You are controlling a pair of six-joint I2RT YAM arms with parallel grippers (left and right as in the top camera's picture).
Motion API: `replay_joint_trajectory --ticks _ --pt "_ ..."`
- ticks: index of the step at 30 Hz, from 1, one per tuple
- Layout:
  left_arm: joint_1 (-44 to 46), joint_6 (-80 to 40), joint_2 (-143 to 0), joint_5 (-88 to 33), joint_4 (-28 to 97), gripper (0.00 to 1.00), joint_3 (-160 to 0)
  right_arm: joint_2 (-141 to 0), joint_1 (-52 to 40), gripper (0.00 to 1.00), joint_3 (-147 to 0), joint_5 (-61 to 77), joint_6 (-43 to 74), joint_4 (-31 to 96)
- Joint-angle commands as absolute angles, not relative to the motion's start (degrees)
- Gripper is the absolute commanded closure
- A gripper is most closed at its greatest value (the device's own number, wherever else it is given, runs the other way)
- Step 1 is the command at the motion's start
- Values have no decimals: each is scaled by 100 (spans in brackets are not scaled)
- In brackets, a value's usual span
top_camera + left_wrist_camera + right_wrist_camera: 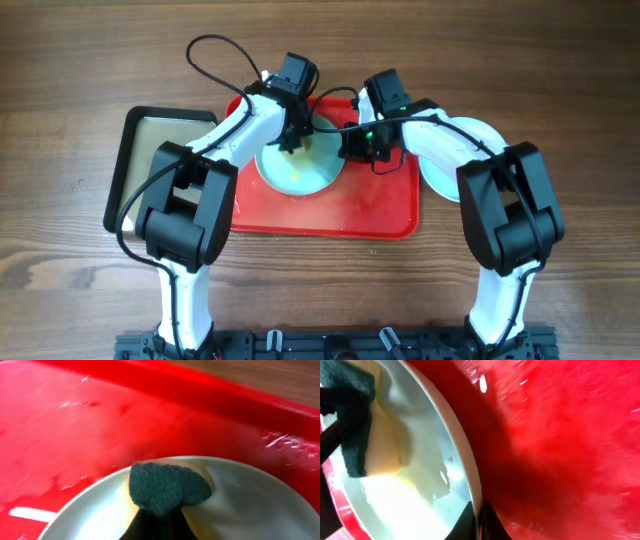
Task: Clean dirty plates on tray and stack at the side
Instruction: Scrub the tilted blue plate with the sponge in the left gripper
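A pale blue plate (300, 172) with yellowish smears lies on the red tray (380, 215). My left gripper (292, 142) is over the plate's far part, shut on a dark green and yellow sponge (167, 487) that presses on the plate (250, 505). My right gripper (352, 140) is at the plate's right edge. In the right wrist view its jaws (477, 512) are shut on the plate's rim (470, 467), and the sponge (355, 435) shows at the upper left. A white plate (468, 135) lies on the tabletop right of the tray, partly hidden by my right arm.
A smaller black-rimmed tray (125, 165) with a beige floor lies left of the red tray, touching it. Brown wood tabletop (80, 290) runs all around. Cables loop above the arms at the far side.
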State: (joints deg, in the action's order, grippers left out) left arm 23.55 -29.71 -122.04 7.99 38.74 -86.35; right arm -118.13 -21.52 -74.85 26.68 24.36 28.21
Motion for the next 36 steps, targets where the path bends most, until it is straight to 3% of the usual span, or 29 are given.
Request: replay_joint_trajectory --ticks 1,8,16,23,26,32,36 --pt "2123 -2075 -12613 397 4864 96 -8433 -11917 -2156 96 -7566 2969 2412 2871" --pt "2104 1026 -12613 -2578 6055 96 -8433 -11974 -2156 96 -7566 3057 2416 2779" --pt "2486 1229 -12613 -2591 5439 96 -8433 -11974 -2154 96 -7566 3057 2416 2770" --pt "2875 1647 -12613 -2344 5815 96 -8433 -11974 -2152 96 -7566 3057 2408 2773" --pt "2788 819 -12613 -1299 5531 96 -8433 -11974 -2150 96 -7566 3057 2410 2790" --pt "2545 -2842 -12613 2703 5164 96 -8433 -11974 -2150 96 -7566 3055 2416 2788" --pt "2495 -3673 -12613 3153 4528 96 -8433 -11974 -2152 96 -7566 3055 2403 2790"
